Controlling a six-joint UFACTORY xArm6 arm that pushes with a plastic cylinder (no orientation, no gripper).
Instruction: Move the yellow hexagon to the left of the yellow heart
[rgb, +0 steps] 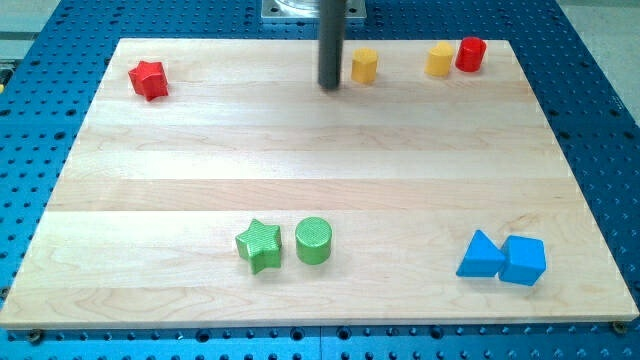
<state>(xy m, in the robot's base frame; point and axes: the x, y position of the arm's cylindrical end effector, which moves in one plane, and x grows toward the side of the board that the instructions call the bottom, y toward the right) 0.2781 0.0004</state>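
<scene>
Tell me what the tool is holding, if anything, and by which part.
Nothing is held. My tip stands on the board just to the view's left of the yellow hexagon, apart from it.

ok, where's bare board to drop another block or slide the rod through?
The widest free patch is the middle band, between the top row and the green star and green cylinder. Also free: top, between red star and my tip. Crowded: yellow hexagon beside the tip, yellow heart against red cylinder, and the blue pair.
</scene>
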